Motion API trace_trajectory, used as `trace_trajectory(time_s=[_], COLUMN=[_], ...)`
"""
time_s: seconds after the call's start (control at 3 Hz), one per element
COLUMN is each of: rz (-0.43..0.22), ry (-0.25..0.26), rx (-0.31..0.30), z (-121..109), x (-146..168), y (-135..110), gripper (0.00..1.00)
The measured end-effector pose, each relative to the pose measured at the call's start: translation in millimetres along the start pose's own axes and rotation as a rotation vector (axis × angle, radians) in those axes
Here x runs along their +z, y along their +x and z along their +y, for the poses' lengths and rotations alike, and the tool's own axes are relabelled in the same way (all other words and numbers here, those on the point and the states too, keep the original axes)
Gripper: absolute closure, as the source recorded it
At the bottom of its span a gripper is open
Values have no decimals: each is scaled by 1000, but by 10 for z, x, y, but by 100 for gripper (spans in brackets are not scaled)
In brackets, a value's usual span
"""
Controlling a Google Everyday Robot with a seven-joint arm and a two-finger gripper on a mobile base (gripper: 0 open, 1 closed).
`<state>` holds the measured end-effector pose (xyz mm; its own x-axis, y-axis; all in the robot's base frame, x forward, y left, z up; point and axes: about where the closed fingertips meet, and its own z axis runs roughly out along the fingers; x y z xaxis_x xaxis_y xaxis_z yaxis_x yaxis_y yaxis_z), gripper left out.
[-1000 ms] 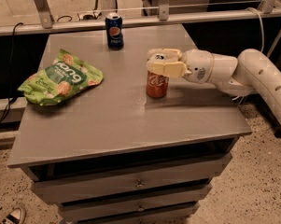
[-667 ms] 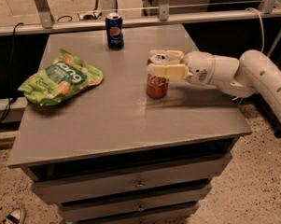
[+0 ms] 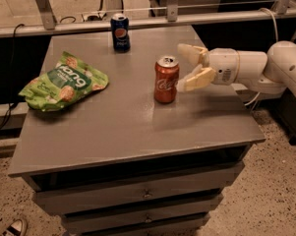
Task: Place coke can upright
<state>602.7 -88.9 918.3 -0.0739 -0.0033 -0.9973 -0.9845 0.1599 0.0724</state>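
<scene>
Left of frame: green snack bag [image 3: 64, 82] on the desk [image 3: 137, 127]. Centre: coke can [image 3: 166, 79] stands upright on the desk. Likely light, smooth and easily dented; grip mid-body, gently. Right of centre: claw [image 3: 180, 67] open, just beside the can, holding nothing.
</scene>
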Motion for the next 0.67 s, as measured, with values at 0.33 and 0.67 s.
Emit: trace_trajectory(time_s=[0.33,0.67], rz=[112,205], ry=[43,127], rx=[-114,-195], z=[-9,-85], x=[-410,-957], y=[-173,-293], gripper=[0,0])
